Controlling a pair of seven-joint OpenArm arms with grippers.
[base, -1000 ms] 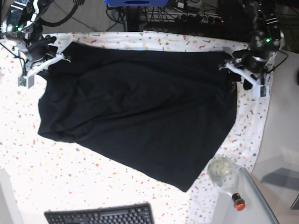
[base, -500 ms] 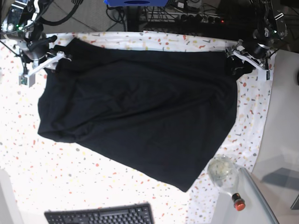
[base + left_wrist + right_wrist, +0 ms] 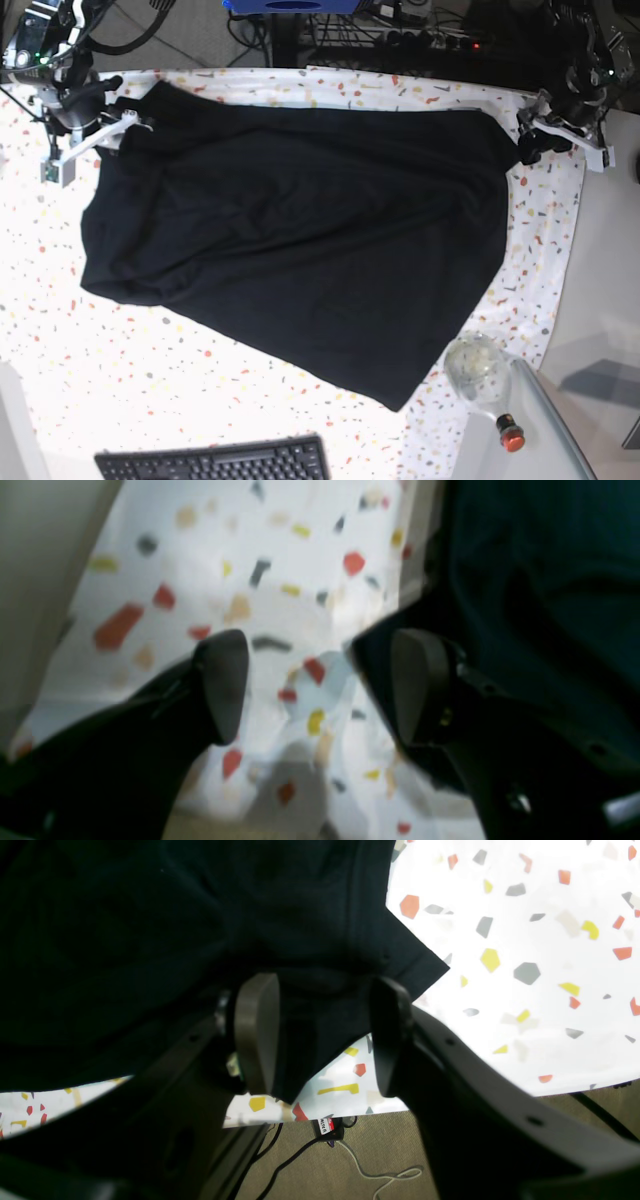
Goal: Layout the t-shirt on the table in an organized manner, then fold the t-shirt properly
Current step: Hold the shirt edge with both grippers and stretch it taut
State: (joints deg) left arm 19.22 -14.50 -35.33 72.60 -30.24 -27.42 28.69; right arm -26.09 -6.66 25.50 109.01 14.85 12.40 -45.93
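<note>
One gripper (image 3: 320, 685) off t-shirt (image 3: 300, 230) now.

Keyboard (image 3: 215, 460) and glass jar (image 3: 477, 367) crowd the near edge.

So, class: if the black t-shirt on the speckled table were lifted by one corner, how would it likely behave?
The t-shirt would probably hang limp: it lies creased and uneven on the table. It likely weighs little, being thin cloth. In the right wrist view a corner droops between the right gripper fingers, so it may slip unless they close firmly.
</note>
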